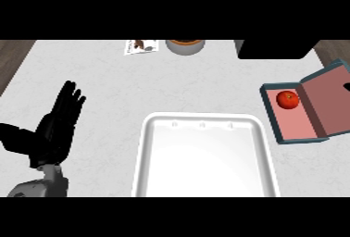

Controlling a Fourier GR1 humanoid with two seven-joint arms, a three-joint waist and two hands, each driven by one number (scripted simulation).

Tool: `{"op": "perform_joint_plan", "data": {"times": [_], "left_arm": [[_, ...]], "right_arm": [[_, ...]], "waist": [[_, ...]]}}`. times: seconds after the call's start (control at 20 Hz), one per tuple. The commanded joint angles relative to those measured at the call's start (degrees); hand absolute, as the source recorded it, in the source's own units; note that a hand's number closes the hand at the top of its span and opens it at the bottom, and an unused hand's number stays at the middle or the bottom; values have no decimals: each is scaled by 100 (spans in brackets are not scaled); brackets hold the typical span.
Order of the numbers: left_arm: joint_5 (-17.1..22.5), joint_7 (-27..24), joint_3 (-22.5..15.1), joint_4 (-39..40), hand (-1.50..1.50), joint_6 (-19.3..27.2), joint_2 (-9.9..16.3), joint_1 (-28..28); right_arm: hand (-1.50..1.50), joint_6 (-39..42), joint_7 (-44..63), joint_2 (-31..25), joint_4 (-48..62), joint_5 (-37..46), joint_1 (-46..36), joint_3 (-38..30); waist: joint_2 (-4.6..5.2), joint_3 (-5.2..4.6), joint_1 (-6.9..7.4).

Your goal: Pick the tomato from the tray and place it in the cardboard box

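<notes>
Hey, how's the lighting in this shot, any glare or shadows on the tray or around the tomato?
Head view: the white tray is bright, its floor nearly washed out with only faint shading along the rim; the tomato carries a small highlight inside the cardboard box; the black left hand reads almost as a flat silhouette on the pale counter.

Tray (205, 157), right of the left hand (51, 134): white, smooth, glossy like moulded plastic, soft sheen across its floor. Hand itself matt black; forearm (44, 185) below it smooth grey, faint shine. Counter (103, 78) under the hand: pale, stone-like, lightly mottled, matt. Far right of the hand, cardboard box (304, 109): matt, teal outside, flat pink inside. Tomato (288, 99) in it: red, smooth, glossy highlight. Wood-grain strip (10, 60) beyond the counter's left edge.
</notes>
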Motion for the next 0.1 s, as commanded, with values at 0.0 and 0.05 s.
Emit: {"op": "perform_joint_plan", "data": {"times": [0.0, 0.05], "left_arm": [[46, -138, 30, -301, 0, -107, 20, 396], [-24, 121, -1, -147, 0, -64, 74, 84]], "right_arm": [[-150, 197, -203, -85, -159, -439, 477, -226], [-150, 270, -479, -138, 38, -567, 540, -316]], "waist": [[-1, 0, 18], [3, 1, 12]]}}
